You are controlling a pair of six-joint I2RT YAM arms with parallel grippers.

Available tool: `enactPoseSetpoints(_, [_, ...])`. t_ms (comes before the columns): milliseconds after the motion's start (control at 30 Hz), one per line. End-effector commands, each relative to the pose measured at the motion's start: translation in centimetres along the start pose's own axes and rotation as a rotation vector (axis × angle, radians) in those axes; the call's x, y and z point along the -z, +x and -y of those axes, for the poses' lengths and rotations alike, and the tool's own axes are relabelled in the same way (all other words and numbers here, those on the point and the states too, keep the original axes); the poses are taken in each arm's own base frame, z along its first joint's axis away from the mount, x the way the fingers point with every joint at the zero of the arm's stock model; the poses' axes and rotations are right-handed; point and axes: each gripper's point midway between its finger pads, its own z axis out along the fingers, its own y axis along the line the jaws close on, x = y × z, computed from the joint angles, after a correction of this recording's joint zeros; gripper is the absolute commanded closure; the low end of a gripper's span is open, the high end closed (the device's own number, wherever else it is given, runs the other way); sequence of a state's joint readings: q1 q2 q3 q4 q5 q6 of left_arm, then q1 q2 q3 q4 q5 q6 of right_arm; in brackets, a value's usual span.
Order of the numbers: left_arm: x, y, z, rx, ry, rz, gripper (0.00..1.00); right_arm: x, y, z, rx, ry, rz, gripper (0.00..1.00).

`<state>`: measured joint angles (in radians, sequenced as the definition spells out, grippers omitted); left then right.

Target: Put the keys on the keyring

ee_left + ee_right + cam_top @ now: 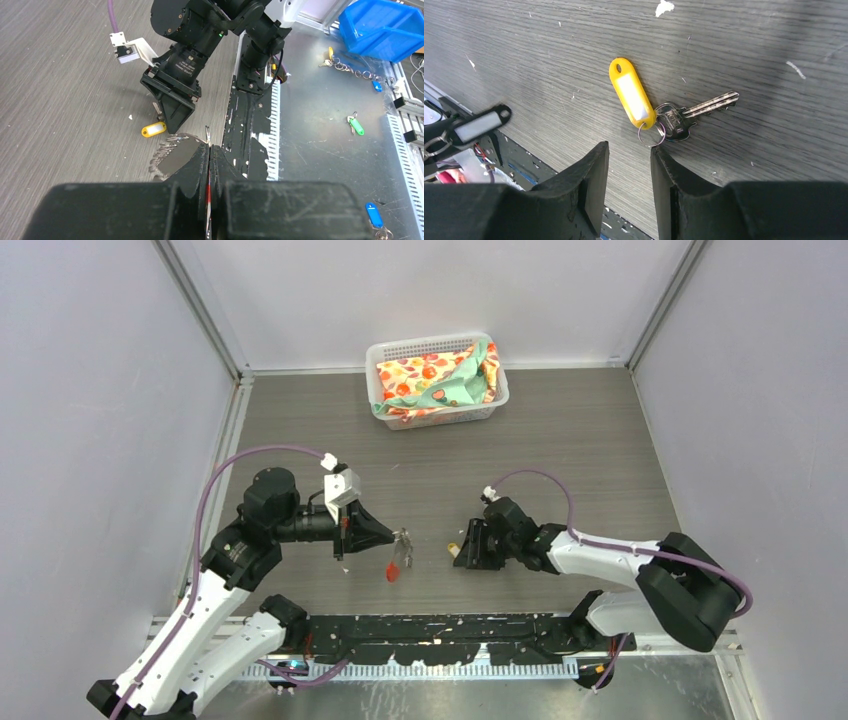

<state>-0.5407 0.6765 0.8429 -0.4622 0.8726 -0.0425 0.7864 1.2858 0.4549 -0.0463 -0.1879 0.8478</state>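
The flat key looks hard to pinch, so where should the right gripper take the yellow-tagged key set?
Probably by the yellow tag, from above, pinching across its narrow width. It looks the thickest part and its long edges lie free; the key and ring lie thin and flat on the table.

The white left arm [215, 610] holds its black two-finger hand [210, 150] level with fingers pressed together, while the white right arm's [600, 555] black hand [629, 152] tilts downward, fingers narrowly parted.
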Motion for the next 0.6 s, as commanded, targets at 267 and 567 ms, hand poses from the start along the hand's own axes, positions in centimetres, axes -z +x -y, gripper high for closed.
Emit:
enactPoseSetpoints(267, [0.5,-2.1,0.3,-0.075,-0.009,0.052,1.00,-0.1,-1.9,0.8,-0.034,0.088,0.091,0.63])
enactPoseSetpoints(567, [0.6,-2.1,0.3,-0.082,-0.009,0.052,1.00,0.3,-3.9,1.5,-0.039,0.151,0.188,0.68])
